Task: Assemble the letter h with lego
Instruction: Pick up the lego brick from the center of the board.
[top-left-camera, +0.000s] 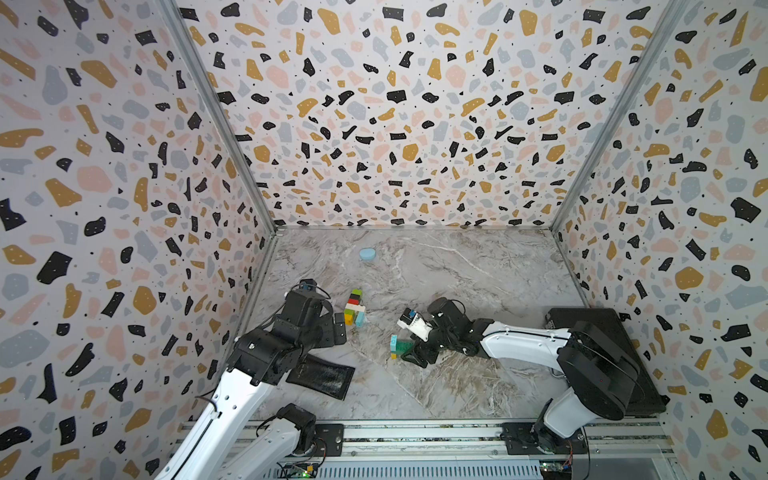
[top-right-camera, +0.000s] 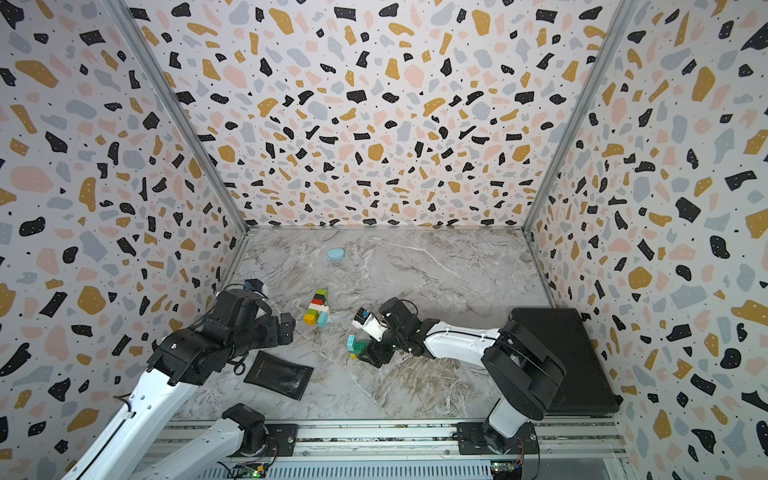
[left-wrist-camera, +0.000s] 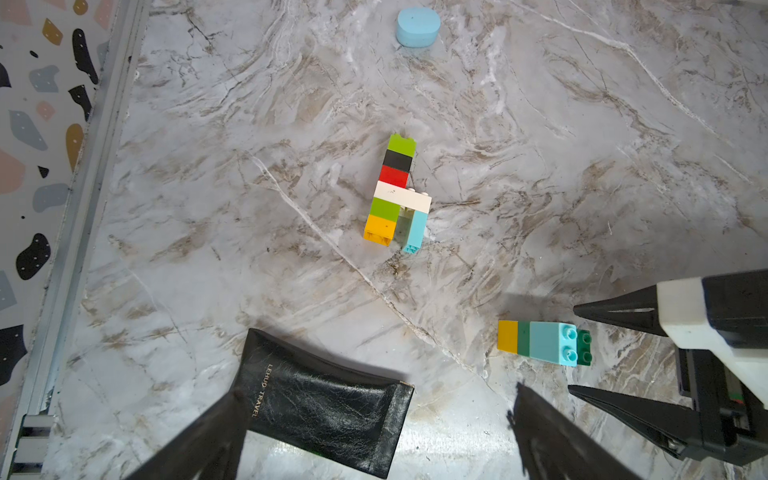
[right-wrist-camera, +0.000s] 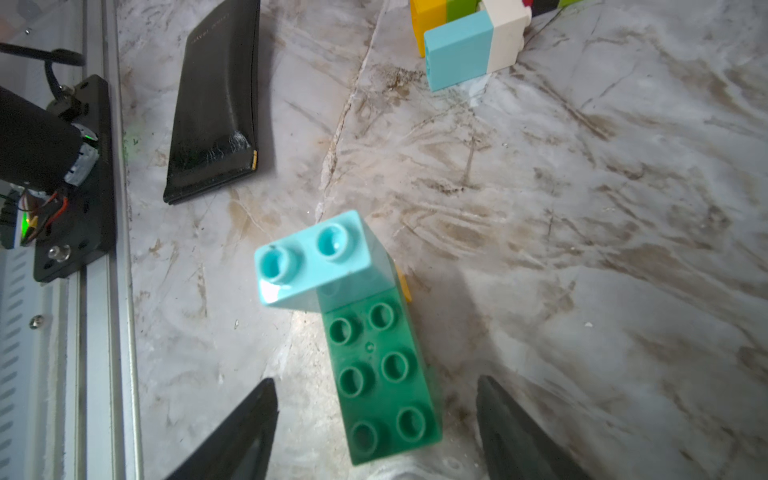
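My right pincer stands apart either side of the dark green brick, not touching it. A light blue brick is plugged onto its far studs. The left wrist view shows the yellow brick at that stack's other end, and the whole multicolour build well apart. My left pincer is spread wide and empty, near the black pouch.

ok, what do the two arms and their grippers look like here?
Both have white link shells, left arm and right arm alike, black joint housings and thin black cables. Left gripper and right gripper: black fingers tapering to points. A white housing sits behind the right one's fingers. No readable markings.
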